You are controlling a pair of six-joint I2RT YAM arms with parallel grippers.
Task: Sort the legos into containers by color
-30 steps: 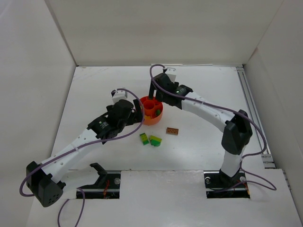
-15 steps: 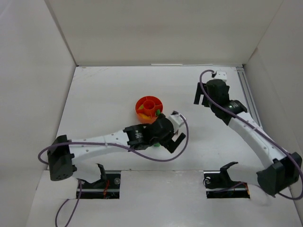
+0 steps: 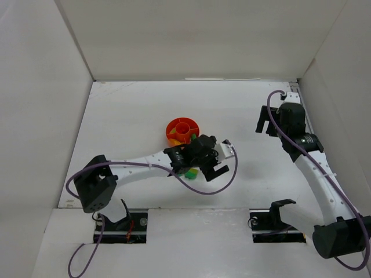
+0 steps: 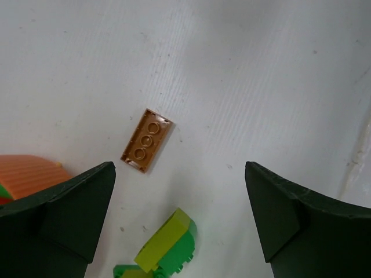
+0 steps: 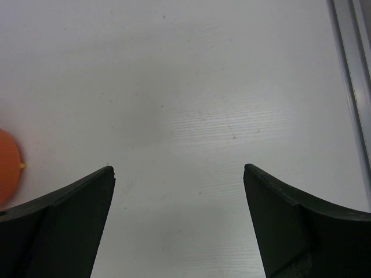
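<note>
**Ana:** Where do the legos lie at this moment?

**Ben:** A flat brown brick (image 4: 146, 140) lies alone on the white table (image 3: 133, 116). Near it, a lime piece (image 4: 165, 243) sits against a green brick (image 4: 181, 262) (maybe they are joined, I cannot tell).

**Ana:** Does the left gripper (image 4: 178, 167) hold one of them?

**Ben:** No. Its two fingers stand wide apart with nothing clamped. The brown brick shows in the gap between them, down on the table and not touched.

**Ana:** And the orange dish (image 3: 173, 136)?

**Ben:** It stands near the middle of the table, just behind the left wrist in the top view. What is inside its compartments is too small for me to tell.

**Ana:** Where is the right gripper (image 3: 265, 120)?

**Ben:** At the right side of the table, well apart from the dish, near the metal rail (image 5: 348, 63). Its fingers are also spread, with only bare table between them.
</note>
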